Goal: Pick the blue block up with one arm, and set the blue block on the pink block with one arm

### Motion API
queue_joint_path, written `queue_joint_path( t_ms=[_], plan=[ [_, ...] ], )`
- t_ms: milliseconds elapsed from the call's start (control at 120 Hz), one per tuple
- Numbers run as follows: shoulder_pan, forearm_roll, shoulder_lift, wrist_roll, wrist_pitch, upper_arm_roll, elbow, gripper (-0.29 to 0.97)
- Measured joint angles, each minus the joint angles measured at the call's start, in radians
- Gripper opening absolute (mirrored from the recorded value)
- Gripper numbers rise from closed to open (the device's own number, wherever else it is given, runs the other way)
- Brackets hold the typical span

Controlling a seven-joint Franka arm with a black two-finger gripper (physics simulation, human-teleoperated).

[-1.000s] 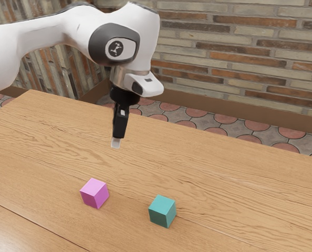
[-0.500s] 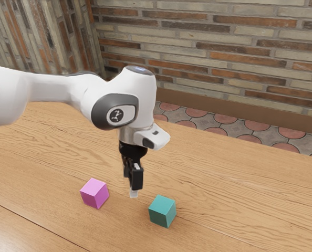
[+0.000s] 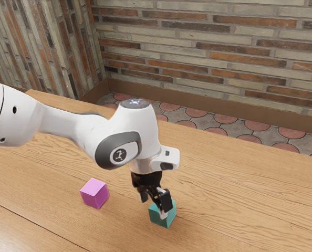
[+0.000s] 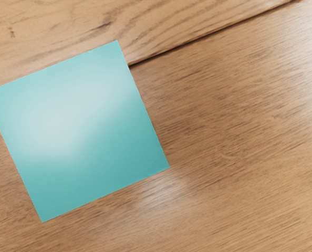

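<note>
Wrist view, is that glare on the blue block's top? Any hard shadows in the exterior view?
Wrist view: yes, a pale washed-out patch on the blue block, faint sheen on the table beside it. Exterior view: soft, even light, no hard shadows.

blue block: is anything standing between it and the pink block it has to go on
Nothing visible does. Only bare table lies between the blue block and the pink block, and the pink block's top is free.
</note>
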Motion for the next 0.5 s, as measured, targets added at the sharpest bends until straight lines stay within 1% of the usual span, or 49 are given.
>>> queue_joint_path(
  t_ms=[150,350,467,500],
  plan=[
    [-0.001,0.007,0.075,-0.08,0.044,0.002,0.005,0.68],
    [0.001,0.011,0.093,-0.158,0.073,0.009,0.014,0.68],
    [0.02,0.013,0.095,-0.192,0.08,0.013,0.017,0.68],
    [0.021,0.024,0.105,-0.201,0.081,0.014,0.023,0.68]
  ],
)
